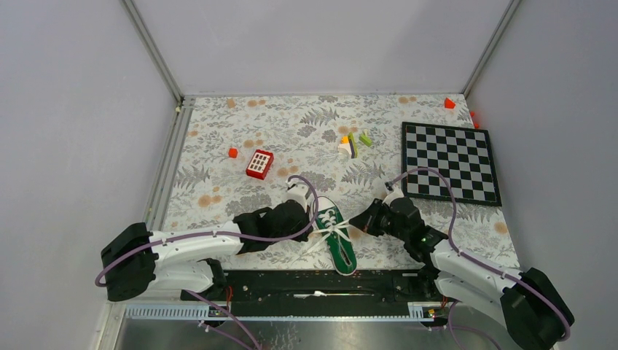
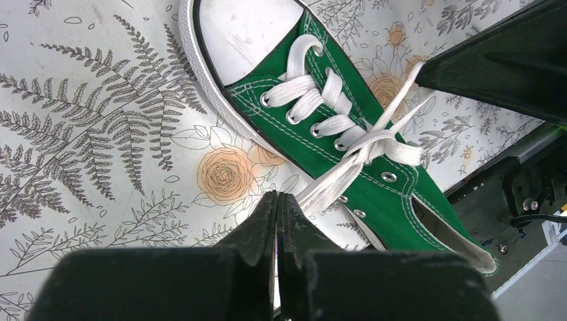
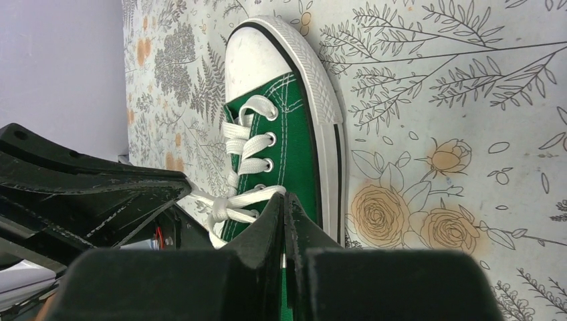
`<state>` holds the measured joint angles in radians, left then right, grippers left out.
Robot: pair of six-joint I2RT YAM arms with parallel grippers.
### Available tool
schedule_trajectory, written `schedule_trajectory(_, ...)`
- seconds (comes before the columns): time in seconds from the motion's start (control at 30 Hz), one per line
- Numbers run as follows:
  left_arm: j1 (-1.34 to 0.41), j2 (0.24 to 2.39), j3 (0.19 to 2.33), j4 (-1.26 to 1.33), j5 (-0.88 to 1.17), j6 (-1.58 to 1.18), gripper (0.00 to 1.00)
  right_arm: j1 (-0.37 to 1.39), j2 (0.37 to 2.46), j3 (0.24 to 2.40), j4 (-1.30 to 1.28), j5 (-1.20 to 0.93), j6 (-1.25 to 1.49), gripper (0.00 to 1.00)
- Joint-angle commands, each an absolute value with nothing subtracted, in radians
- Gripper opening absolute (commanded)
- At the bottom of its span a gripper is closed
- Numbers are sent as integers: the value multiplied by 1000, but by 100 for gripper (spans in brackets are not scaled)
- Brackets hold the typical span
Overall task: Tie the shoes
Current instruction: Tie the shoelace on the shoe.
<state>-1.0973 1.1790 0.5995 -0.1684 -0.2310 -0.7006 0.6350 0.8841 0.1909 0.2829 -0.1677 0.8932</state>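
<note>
Finds the green sneaker (image 1: 337, 237) near the front middle of the table, toe pointing away from the bases, heel close to the black rail (image 1: 291, 281). Flanked by both arms. Left gripper (image 2: 277, 198) pressed shut, apparently pinching a loop of the white lace (image 2: 331, 177) that runs left from the knot. Right gripper (image 3: 284, 200) clamped together the same way, with the other loop leading into its tips. Shows a bow already formed over the tongue, with its loops drawn out to the sides.

Looks risky on a few counts:
- Could drag the light shoe sideways or back onto the rail with an uneven pull, with nothing seen pinning it down.
- Could lose a flat, slick loop out of so shallow a pinch, leaving that side loose.
- Could tip the shoe onto its side if pulled upward rather than outward.
- Could pull the free ends through the knot if drawn too tight.
</note>
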Motion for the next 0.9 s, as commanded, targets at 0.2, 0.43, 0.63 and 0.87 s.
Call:
schedule_trajectory(0.2, -1091, 1102, 642, -101, -133, -675, 0, 607, 875, 208, 250, -114, 847, 0)
schedule_trajectory(0.43, -1072, 1076, 586, -56, -110, -713, 0, 580, 894, 217, 250, -123, 823, 0)
schedule_trajectory(0.63, -1051, 1048, 522, -58, -125, -732, 0, 540, 894, 218, 250, -143, 809, 0)
schedule_trajectory(0.87, -1040, 993, 464, -69, -124, -756, 0, 519, 897, 214, 254, -160, 806, 0)
